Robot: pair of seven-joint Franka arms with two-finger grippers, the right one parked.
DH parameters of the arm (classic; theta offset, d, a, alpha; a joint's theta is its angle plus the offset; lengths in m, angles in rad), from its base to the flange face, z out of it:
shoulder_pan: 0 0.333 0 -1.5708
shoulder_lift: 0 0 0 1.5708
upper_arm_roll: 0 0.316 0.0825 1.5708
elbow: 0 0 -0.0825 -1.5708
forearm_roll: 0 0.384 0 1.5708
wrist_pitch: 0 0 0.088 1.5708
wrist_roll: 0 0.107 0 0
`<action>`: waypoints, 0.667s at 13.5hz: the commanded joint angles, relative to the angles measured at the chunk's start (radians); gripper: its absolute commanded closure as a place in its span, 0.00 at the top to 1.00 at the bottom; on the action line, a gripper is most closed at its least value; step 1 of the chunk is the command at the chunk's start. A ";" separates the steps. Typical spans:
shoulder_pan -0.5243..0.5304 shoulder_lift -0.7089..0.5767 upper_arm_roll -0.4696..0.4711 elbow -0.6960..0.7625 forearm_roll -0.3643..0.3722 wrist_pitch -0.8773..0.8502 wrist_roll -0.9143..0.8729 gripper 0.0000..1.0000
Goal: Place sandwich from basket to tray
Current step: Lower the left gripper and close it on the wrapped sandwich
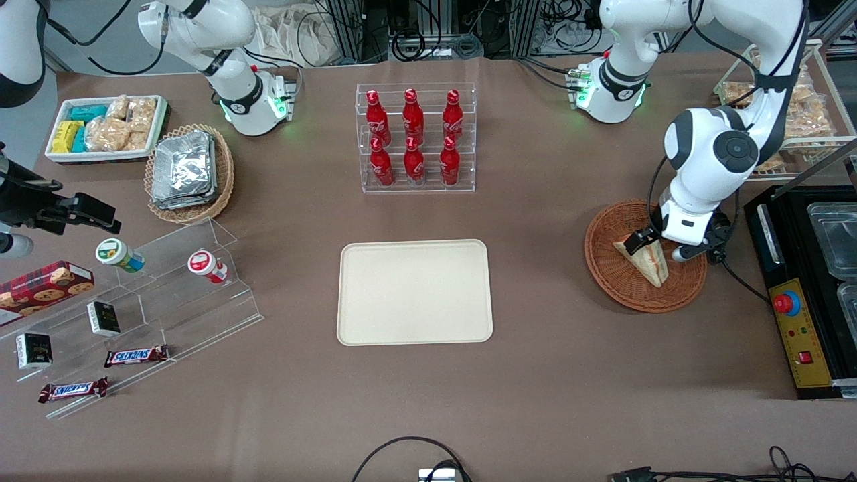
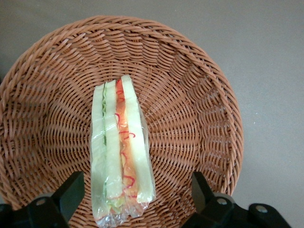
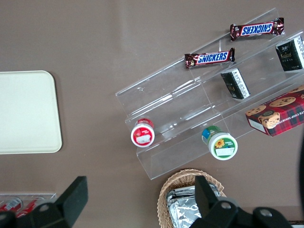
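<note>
One wrapped sandwich (image 2: 121,152) lies in the middle of the basket (image 2: 199,95), standing upright so its striped edge faces up toward the wrist camera, and the gripper (image 1: 659,249) hangs just above it with its jaws spread apart, one finger on each side of the wedge and neither touching it. That straddle looks deliberate: I judge the arm is lined up to close across the bread's thin width, where the soft slices will give least. Clear film covers the white bread, crinkled and gathered at the end nearest the jaws, with red and green filling showing as wavy lines between the layers; the wrap may be slippery, so a firm, centred squeeze seems wise. Below the jaws the basket is a round, shallow bowl of reddish-brown woven wicker, ribbed and sloping inward. Well away from the jaws, toward the parked arm, the tray (image 1: 415,292) sits bare on the brown tabletop (image 1: 535,375), a smooth cream rectangle with rounded corners and a low rim.
</note>
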 commanded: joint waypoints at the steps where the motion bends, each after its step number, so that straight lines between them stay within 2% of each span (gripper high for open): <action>1: 0.002 0.011 0.001 -0.050 0.014 0.094 -0.020 1.00; 5: 0.004 0.044 0.002 -0.064 0.014 0.156 -0.020 0.99; 7: 0.005 0.054 0.005 -0.064 0.015 0.166 -0.017 0.86; 9: 0.005 0.061 0.005 -0.062 0.015 0.171 -0.014 0.66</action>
